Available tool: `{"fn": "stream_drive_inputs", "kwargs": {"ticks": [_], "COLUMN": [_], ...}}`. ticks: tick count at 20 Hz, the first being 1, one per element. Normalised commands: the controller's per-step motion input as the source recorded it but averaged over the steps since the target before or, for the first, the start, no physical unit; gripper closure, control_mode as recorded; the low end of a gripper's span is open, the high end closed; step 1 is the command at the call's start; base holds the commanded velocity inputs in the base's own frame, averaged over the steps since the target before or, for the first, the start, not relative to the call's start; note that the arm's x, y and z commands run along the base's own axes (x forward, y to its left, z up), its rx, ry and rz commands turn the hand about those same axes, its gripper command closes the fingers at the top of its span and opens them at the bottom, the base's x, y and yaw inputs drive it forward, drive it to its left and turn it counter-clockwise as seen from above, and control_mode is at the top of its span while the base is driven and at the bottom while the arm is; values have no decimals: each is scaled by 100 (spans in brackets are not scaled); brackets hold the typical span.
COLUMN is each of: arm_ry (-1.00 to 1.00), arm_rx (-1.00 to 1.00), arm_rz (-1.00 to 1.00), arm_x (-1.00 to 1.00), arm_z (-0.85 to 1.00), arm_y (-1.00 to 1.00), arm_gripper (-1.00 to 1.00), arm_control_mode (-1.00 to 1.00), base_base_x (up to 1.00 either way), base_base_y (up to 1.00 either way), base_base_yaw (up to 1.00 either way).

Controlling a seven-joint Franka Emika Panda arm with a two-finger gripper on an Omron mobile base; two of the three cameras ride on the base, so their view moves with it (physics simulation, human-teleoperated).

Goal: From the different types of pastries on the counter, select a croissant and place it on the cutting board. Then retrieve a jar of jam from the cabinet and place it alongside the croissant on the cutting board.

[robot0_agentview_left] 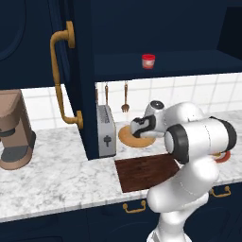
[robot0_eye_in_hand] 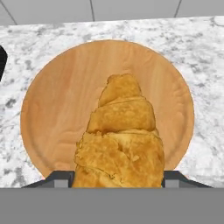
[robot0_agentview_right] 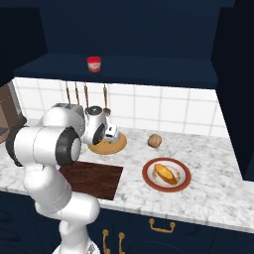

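One pastry gripped: gripper [robot0_eye_in_hand: 118, 181] closed on the croissant [robot0_eye_in_hand: 120, 140], over the round wooden plate [robot0_eye_in_hand: 48, 109].

Fingers sit at the croissant's wide end, tips mostly hidden, so grip depth is uncertain, probably shallow. Risk: soft pastry slips or twists out on the way to the cutting board [robot0_agentview_left: 146, 171] and lands on the counter [robot0_agentview_left: 56, 175]. Jar of jam [robot0_agentview_left: 148, 61] waits on the cabinet [robot0_agentview_left: 189, 64] shelf.
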Motion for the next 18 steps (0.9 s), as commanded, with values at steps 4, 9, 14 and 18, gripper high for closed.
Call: {"fn": "stream_drive_inputs", "kwargs": {"ticks": [4,9,14,18], "arm_ry": [2,12,15,5], "arm_rx": [-3,-1,0,-2], "arm_rz": [0,1,0,0], "arm_x": [-100,-100,-100,-100], "arm_z": [45,34,12,0], "arm_y": [-17,-4,-1,-15], "arm_gripper": [100,100,100,100], "arm_control_mode": [-100,-100,-100,-100], "base_base_x": [0,0,0,0], "base_base_y": [0,0,0,0], "base_base_yaw": [0,0,0,0]}}
